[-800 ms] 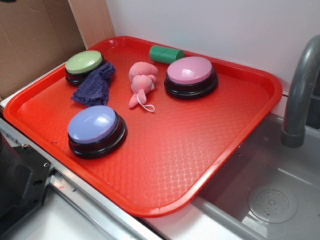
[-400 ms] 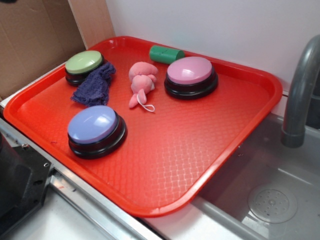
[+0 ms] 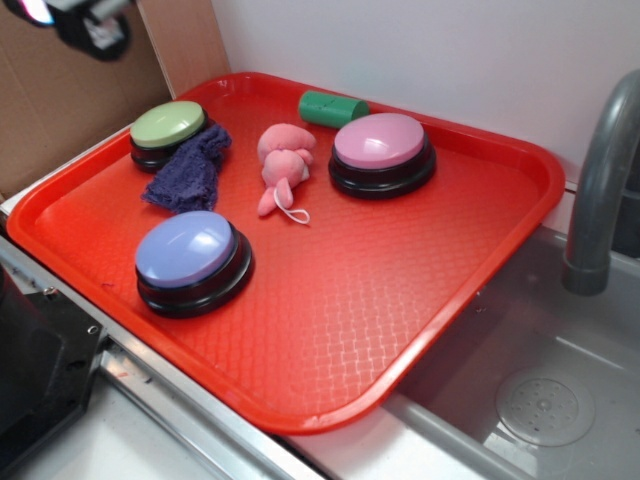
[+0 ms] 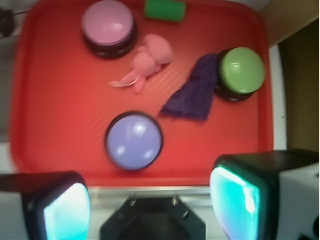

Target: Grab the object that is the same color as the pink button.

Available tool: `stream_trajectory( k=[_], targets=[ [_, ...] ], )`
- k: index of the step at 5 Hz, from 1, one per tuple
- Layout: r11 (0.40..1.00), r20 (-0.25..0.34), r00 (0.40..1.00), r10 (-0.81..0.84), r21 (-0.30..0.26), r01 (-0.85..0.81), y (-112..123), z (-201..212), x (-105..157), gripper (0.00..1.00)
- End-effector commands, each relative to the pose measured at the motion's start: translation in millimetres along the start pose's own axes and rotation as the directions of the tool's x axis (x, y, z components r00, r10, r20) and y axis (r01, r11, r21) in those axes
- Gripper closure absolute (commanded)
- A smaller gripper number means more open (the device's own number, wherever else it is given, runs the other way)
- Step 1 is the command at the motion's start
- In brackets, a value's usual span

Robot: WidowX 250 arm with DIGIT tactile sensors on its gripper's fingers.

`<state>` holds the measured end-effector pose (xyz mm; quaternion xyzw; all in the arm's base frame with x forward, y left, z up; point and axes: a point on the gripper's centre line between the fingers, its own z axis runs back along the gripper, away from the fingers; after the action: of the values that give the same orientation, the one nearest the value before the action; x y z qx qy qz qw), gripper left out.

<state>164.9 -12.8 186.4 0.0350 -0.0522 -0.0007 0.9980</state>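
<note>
Lying on its side near the middle of the far half of the red tray (image 3: 440, 300), the pink plush toy (image 3: 283, 160) is stretching its long axis from the tray's far edge toward the near edge in the exterior view, its rounded lumpy end pointing toward the wall and its thin limbs and white loop string (image 3: 293, 213) trailing toward the open centre of the tray. In the wrist view the same toy (image 4: 148, 62) is running diagonally, bulky end up and to the right, string end down and to the left. The pink button (image 3: 382, 152) is sitting just beside it on one flank, apart from it, and the purple cloth (image 3: 190, 170) is lying on the other flank, leaning against the green button (image 3: 167, 133). The green cylinder (image 3: 333, 108) is resting on its side near the far rim, close to the toy's rounded end. The lavender-blue button (image 3: 192, 262) is standing nearer the front rim, well apart from the toy. The claw (image 3: 85, 22) is hovering high at the upper left corner of the exterior view, blurred, away from the toy; in the wrist view its two fingers (image 4: 240, 197) are showing spread wide apart with nothing between them.
</note>
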Motion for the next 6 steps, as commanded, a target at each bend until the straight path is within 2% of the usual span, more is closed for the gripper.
stream_trajectory(
  k=[1,3,4,6],
  targets=[
    [0.997,0.127,0.992,0.008,0.073,-0.017,0,-63,56,0.0],
    [0.991,0.171,0.983,0.071,0.104,-0.09,-2,-123,84,0.0],
    [0.987,0.137,0.987,0.081,0.126,-0.098,-4,-148,91,0.0],
    [0.987,0.125,0.985,0.121,0.089,-0.133,2,-170,89,0.0]
  ],
)
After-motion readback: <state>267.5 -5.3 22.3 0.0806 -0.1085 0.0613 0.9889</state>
